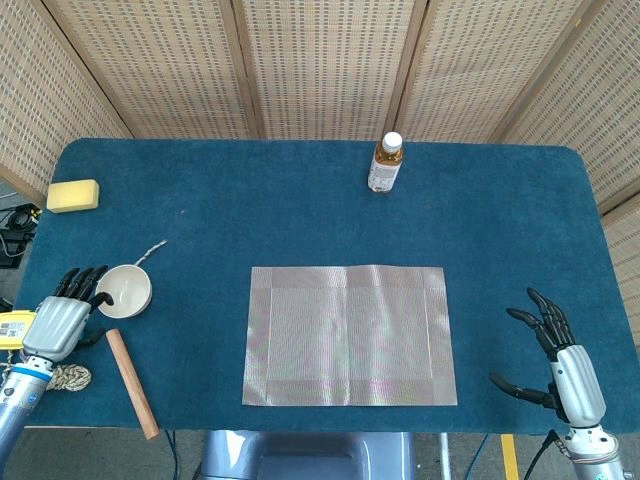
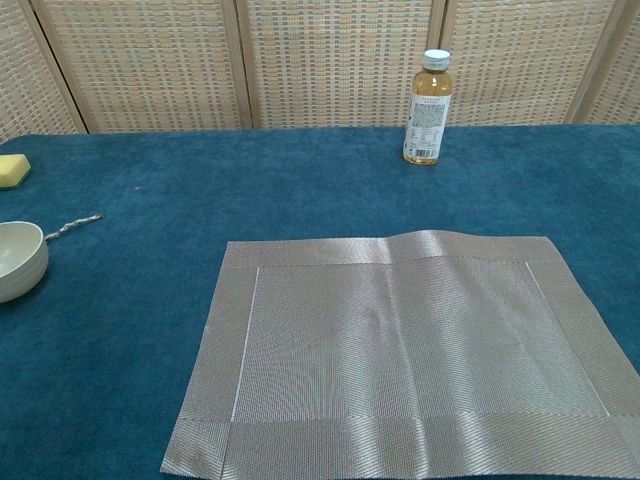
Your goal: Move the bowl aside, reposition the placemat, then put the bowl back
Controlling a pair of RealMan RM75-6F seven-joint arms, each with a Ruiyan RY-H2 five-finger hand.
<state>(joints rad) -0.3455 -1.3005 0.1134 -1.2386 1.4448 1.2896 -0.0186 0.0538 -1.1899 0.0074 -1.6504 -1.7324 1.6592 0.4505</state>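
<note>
Risk, as we see it: left hand (image 1: pixel 58 322), fingers extended and empty at lower left, could nudge the bowl (image 1: pixel 124 290) into the rope (image 1: pixel 45 378); right hand (image 1: pixel 560 358) spread, empty.

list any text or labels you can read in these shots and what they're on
None can be read.
bottle: its white label carries dark print, too small and blurred to make out in either view.
yellow object at the table's left edge: no legible marking.
placemat, bowl and sponge: no text shows.
</note>
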